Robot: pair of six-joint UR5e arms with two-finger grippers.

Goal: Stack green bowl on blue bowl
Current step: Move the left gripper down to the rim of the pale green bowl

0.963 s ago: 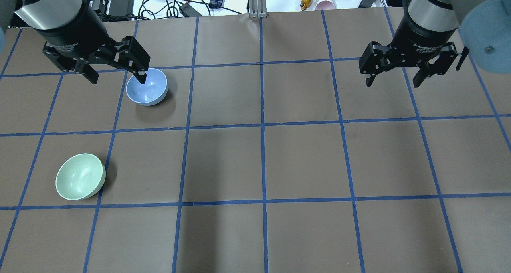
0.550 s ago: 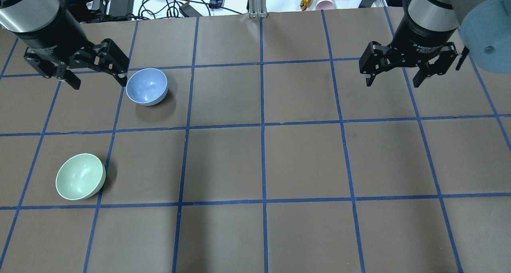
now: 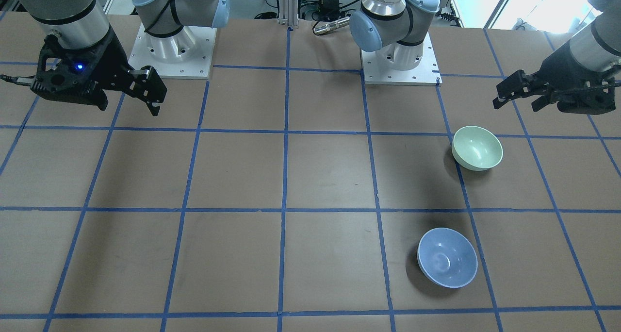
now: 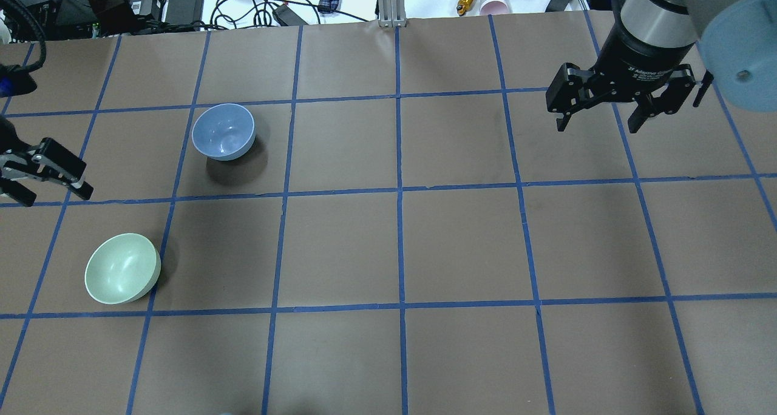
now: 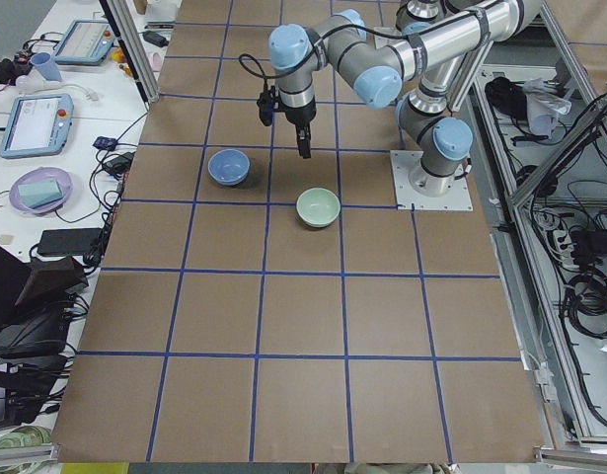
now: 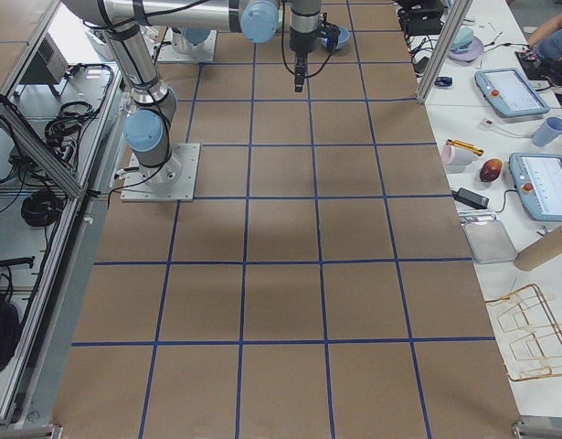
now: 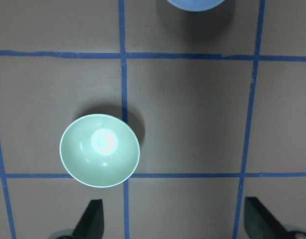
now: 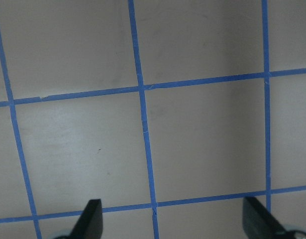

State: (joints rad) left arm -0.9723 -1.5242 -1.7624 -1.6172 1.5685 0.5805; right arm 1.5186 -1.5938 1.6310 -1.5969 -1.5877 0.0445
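The green bowl (image 4: 122,268) stands upright and empty near the table's left front, also in the front view (image 3: 477,147) and the left wrist view (image 7: 100,150). The blue bowl (image 4: 223,131) stands upright and empty farther back and to the right, apart from it (image 3: 447,257); only its edge shows in the wrist view (image 7: 195,4). My left gripper (image 4: 51,193) (image 7: 175,219) is open and empty, raised at the view's left edge, behind and left of the green bowl (image 3: 515,105). My right gripper (image 4: 598,124) is open and empty over bare table at the right (image 8: 175,221).
Brown table paper carries a blue tape grid (image 4: 399,187). Cables and power adapters (image 4: 182,2) and an aluminium post (image 4: 391,2) lie beyond the far edge. The two arm bases (image 3: 170,50) (image 3: 398,55) stand at the robot's side.
My left gripper has left the blue bowl's rim and swung left and back toward the robot, to the view's left edge. Both bowls and the right arm have not moved.
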